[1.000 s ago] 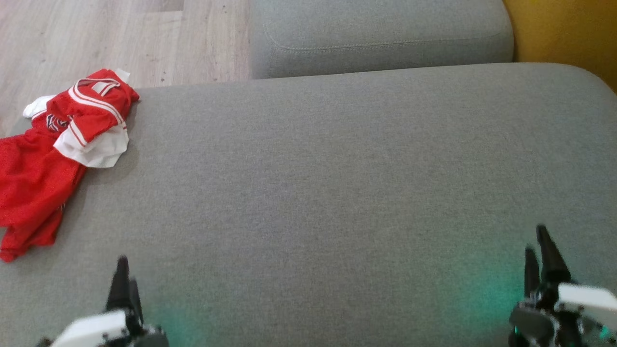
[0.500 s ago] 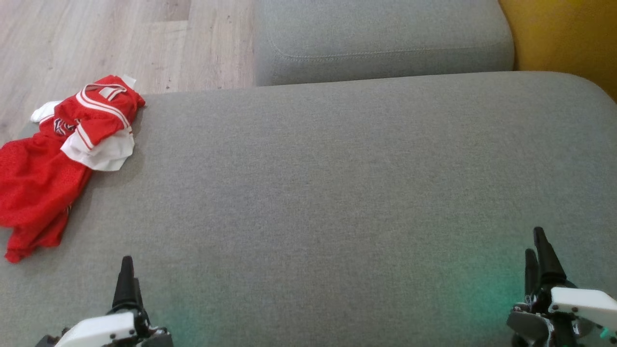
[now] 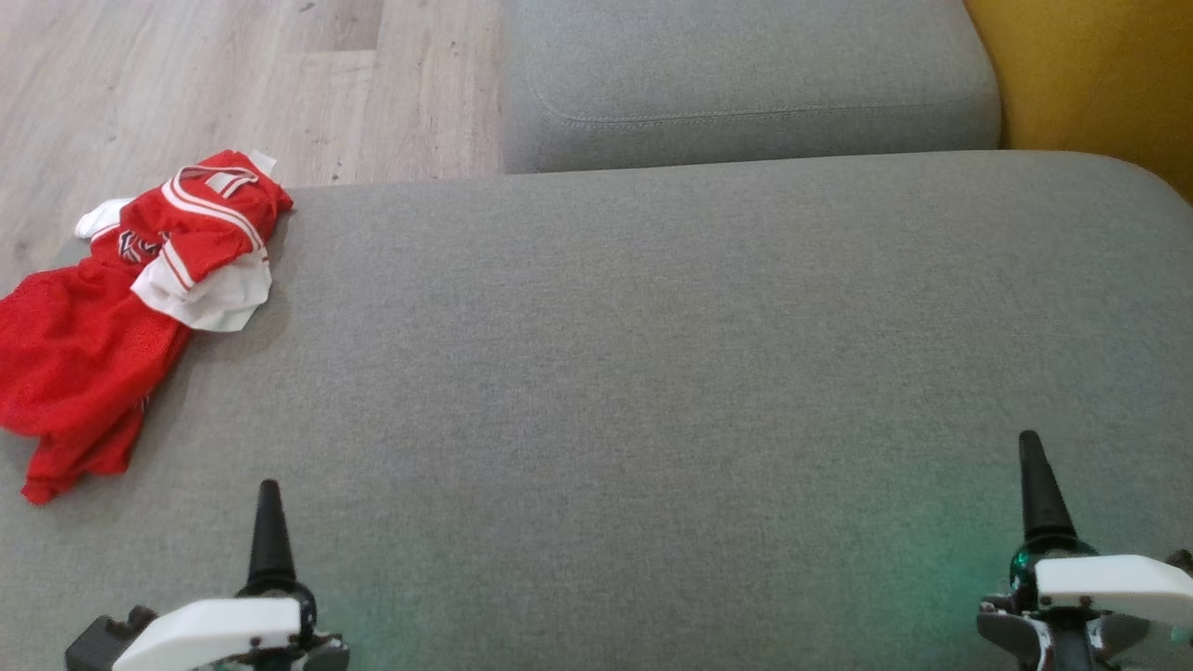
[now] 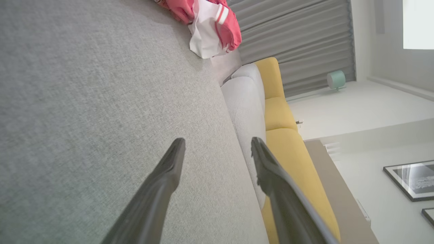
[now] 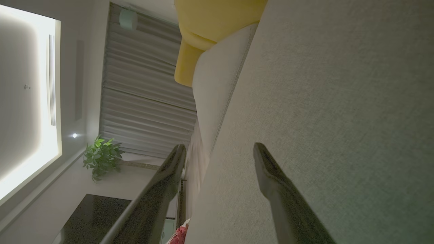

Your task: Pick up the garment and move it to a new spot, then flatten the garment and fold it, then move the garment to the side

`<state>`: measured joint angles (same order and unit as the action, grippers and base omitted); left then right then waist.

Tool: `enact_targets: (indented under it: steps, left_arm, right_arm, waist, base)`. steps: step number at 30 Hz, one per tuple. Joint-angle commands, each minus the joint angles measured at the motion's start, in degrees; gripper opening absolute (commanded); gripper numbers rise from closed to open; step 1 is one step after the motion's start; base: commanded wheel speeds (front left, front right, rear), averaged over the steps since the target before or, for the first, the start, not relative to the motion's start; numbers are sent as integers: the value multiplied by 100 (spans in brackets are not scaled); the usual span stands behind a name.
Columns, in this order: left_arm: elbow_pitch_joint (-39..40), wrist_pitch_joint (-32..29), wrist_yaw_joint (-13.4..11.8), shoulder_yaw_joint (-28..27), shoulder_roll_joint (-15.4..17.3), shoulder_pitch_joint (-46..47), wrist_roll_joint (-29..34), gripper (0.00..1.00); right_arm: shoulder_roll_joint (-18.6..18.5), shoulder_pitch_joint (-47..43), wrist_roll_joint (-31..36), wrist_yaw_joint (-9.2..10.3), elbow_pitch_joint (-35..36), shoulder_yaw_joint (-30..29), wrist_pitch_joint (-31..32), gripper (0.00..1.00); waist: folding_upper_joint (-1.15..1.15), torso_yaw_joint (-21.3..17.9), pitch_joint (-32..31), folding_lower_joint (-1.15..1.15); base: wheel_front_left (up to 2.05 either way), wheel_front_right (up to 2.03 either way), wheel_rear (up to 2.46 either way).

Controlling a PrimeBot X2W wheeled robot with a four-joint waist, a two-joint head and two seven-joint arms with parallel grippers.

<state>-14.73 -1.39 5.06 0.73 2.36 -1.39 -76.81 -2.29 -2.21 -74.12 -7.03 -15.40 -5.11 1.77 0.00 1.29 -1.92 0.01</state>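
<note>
On the grey sofa cushion (image 3: pixel 652 354), at about ten o'clock in the head view, lies the red garment (image 3: pixel 102 326). It is crumpled, with white stripes and a white part turned out. It carries a small dark emblem (image 3: pixel 135 244), which is too small to read. A white tab (image 3: pixel 264 160) sits at the collar, and I can read no writing on it. The garment reaches the far left edge of the cushion, beside the wooden floor (image 3: pixel 186 84).

The left claw (image 3: pixel 268 503) is at seven o'clock and the right claw (image 3: pixel 1030 457) at five o'clock, both over bare cushion and well apart from the garment. In each wrist view the two dark fingers (image 4: pixel 169 169) stand apart with nothing between them, so both claws are open and empty.

Compared with one second ago, the whole head view has slid a little, so the camera has moved. The garment keeps its shape and place. Each claw then showed two fingers close together in the head view; now each shows a single finger there.
</note>
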Motion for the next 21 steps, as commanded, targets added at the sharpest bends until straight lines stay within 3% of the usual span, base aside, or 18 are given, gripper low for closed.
enact_targets:
  steps: [1, 21]
  left_arm:
    - [242, 57, -3, 29, 28, 162, 210, 100]
    - [336, 392, -42, 281, 47, -93, 2045, 100]
  right_arm:
    - [-19, 115, 206, -11, 253, 73, -90, 100]
    - [-27, -30, 1818, -19, 234, 338, -426, 100]
  waist:
    - [0, 11, -3, -1]
    - [0, 128, -83, -1]
  base:
    - [0, 0, 0]
    - [0, 0, 0]
